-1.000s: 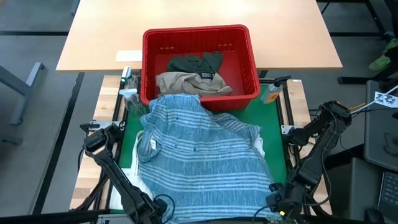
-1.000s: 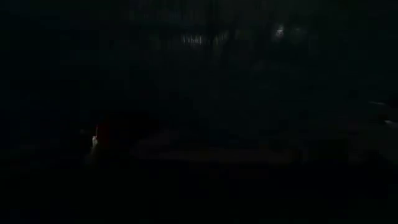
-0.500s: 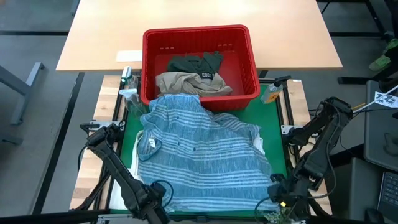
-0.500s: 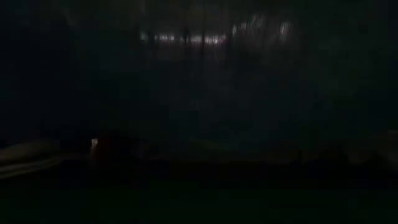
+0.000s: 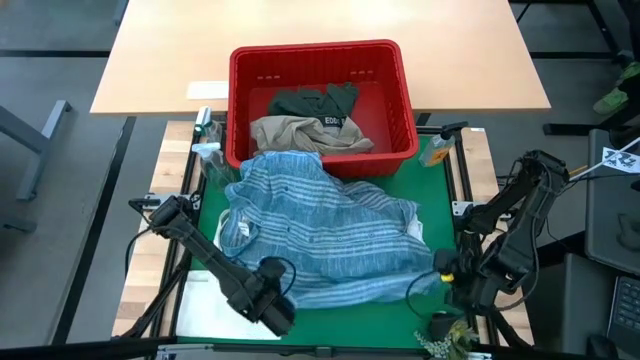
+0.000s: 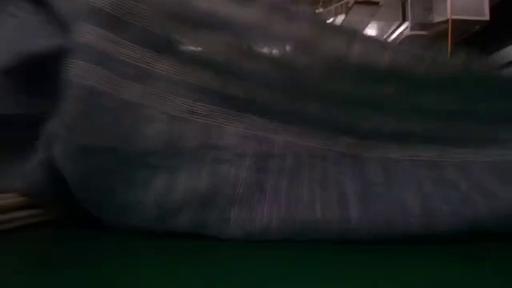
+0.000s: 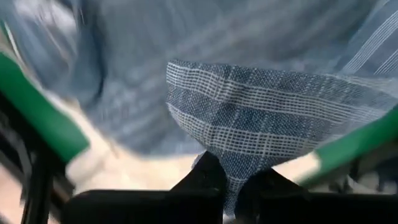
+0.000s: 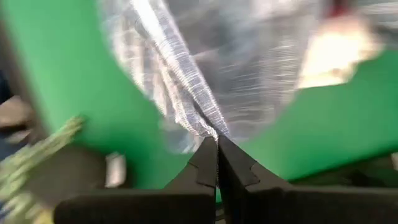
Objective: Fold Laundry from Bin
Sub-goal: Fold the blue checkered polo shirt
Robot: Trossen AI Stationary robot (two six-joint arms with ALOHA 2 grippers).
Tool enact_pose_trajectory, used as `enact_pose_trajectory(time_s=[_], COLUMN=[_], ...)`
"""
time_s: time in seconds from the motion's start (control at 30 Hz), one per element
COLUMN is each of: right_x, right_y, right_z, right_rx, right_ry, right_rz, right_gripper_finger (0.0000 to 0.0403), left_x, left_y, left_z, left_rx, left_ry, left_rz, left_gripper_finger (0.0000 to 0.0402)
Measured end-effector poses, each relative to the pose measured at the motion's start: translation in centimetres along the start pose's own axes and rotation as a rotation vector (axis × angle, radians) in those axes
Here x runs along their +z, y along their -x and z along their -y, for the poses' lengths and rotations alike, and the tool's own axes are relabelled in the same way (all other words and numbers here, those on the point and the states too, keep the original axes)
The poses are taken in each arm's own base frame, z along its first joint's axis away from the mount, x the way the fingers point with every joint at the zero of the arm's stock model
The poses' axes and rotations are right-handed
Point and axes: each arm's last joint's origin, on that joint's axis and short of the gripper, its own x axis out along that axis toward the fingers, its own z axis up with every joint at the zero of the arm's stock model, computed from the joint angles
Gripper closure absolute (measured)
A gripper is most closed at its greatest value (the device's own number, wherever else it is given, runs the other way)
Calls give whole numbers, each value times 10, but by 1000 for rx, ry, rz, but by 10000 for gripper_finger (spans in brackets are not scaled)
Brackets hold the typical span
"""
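In the high view, the blue-and-white striped garment (image 5: 320, 240) lies spread on the green mat (image 5: 380, 325) of the surface, and its far edge rests against the front wall of the red bin (image 5: 405, 85). Inside the bin lie a beige garment (image 5: 305, 133) and, behind it, a dark green garment (image 5: 315, 100). The left end effector (image 5: 275, 300) is at the near left corner of the striped garment and the right end effector (image 5: 452, 270) is at its near right corner. A strip of white cloth (image 5: 418, 232) shows at the right edge of the striped garment.

In the low view, the striped cloth (image 6: 256, 152) fills almost the whole picture and hangs close above the green mat (image 6: 256, 264). No end effector can be told in this view.

In the left wrist view, the left end effector (image 7: 235, 180) is closed and pinches a fold of the striped garment (image 7: 273, 118) between its dark fingers (image 7: 202, 177). The cloth rises from the grip and fans out.

In the right wrist view, the right end effector (image 8: 217, 162) is also closed, with its fingers (image 8: 204, 163) pressed together on a thin edge of the striped garment (image 8: 186, 93). The green mat (image 8: 56, 81) shows on both sides of the cloth.
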Motion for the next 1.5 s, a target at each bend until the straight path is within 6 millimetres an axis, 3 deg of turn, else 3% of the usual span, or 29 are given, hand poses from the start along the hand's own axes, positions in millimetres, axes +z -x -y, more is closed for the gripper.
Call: enact_pose_trajectory(time_s=[0.17, 0.53, 0.8, 1.0, 1.33, 1.5], right_x=[-1, 0, -2, -2, -3, -5], right_y=[1, 3, 3, 0, -40, -43], right_z=[11, 25, 25, 26, 50, 52], right_rx=[-123, -275, -272, -291, -483, -498], right_ry=[-72, -71, -115, -127, -152, -148], right_rz=[37, 139, 72, 135, 121, 111], right_gripper_finger=[403, 403, 403, 403, 403, 403], left_x=[25, 65, 52, 42, 41, 43], left_y=[-1, -12, -69, -99, -110, -106], left_z=[0, -5, -21, -37, -44, -41], left_rx=[11, 79, 283, 420, 473, 458], left_ry=[-36, -124, -150, -142, -115, -118], left_rz=[180, 202, -6, -27, 13, 21], left_gripper_finger=[396, 399, 399, 399, 396, 398])
